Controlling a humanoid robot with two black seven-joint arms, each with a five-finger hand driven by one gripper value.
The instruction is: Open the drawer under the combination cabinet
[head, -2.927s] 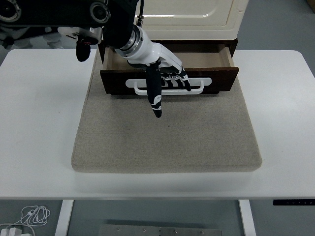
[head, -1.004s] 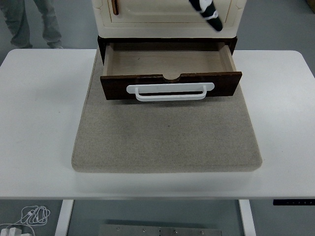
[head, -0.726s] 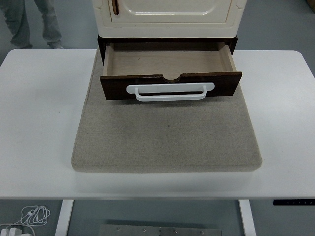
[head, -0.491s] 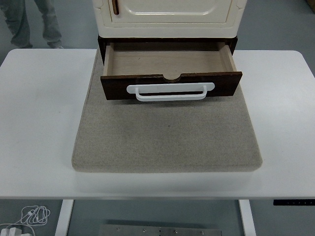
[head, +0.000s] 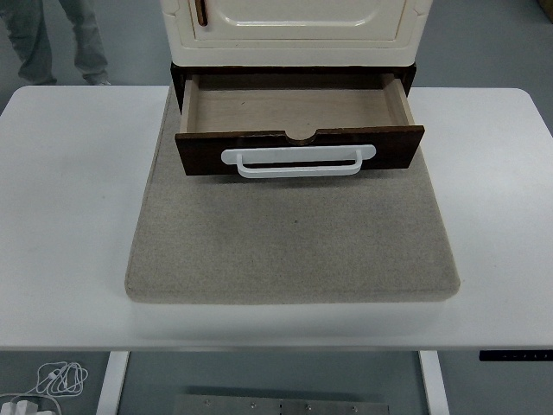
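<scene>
The drawer (head: 298, 108) stands pulled out toward the near side from under the cabinet (head: 294, 30), at the far middle of the worktop (head: 69, 216). Its long axis runs left to right, and its dark front panel (head: 298, 149) faces the near edge, very slightly skewed, with the right end a touch farther than the left. A white handle (head: 298, 162) lies across the front, also running left to right, centred below a small half-round notch in the panel's top edge. The inside shows a bare light-brown bottom with nothing in it.

The cabinet is cream, and its door is shut; only its lower part shows at the picture's top. Cabinet and drawer sit on the far part of a grey mat (head: 294, 233), which spreads toward the near side and stops short of the worktop's near edge. The mat in front of the drawer is bare, so there is open room from the front panel to the mat's near edge. To the left and right of the mat the white worktop is bare out to both side edges.

Neither hand is in view, so whether they are released or clenched cannot be told.

A person's legs (head: 56, 39) stand on the floor beyond the far left corner. Under the near left edge a coil of white cable (head: 52, 380) lies on the floor.
</scene>
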